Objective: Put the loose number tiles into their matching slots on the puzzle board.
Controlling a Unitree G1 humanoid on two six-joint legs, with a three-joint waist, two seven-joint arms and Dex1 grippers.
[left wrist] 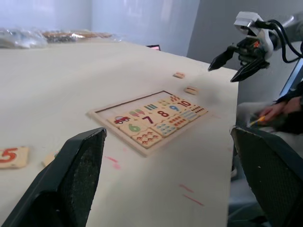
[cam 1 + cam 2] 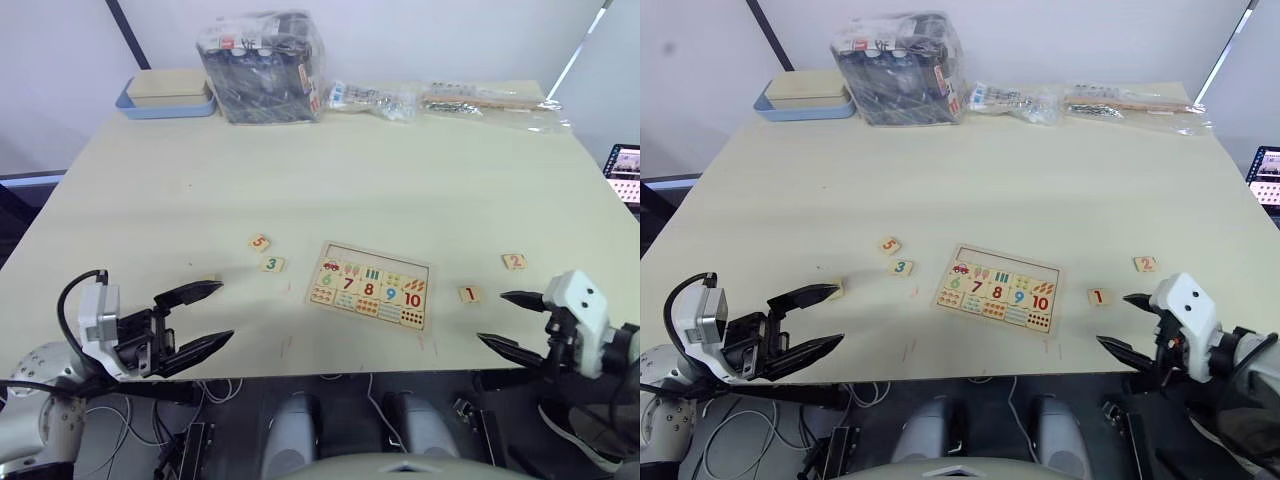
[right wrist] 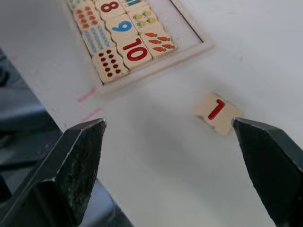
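Starting wide, you have a broad matte cream tabletop (image 2: 400,190) with the puzzle board (image 2: 369,284) lying flat near the front edge, between the two arms. It is a thin rectangle of pale wood with a raised frame; its lower rows carry coloured digits 6 to 10 and picture squares, while the strip along its far edge looks bare, likely the waiting slots.

Your left gripper (image 2: 205,316) hovers at the near-left edge with jaws apart, holding nothing. Your right gripper (image 2: 510,320) hangs at the near-right edge, jaws likewise spread and empty.

The loose number tiles are scattered: the 1 tile (image 3: 218,112) lies just ahead of the right jaws, the 2 tile (image 2: 513,261) a little beyond it, and the 5 tile (image 2: 259,242) and 3 tile (image 2: 272,265) sit left of the board. A fifth tile (image 2: 835,288) sits by the left fingers; its digit can't be read.

I'd take the 1 first. These tiles are thin, smooth squares lying flush, so bring the jaws down straight over opposite edges and close gently; a skewed approach would probably just slide it.
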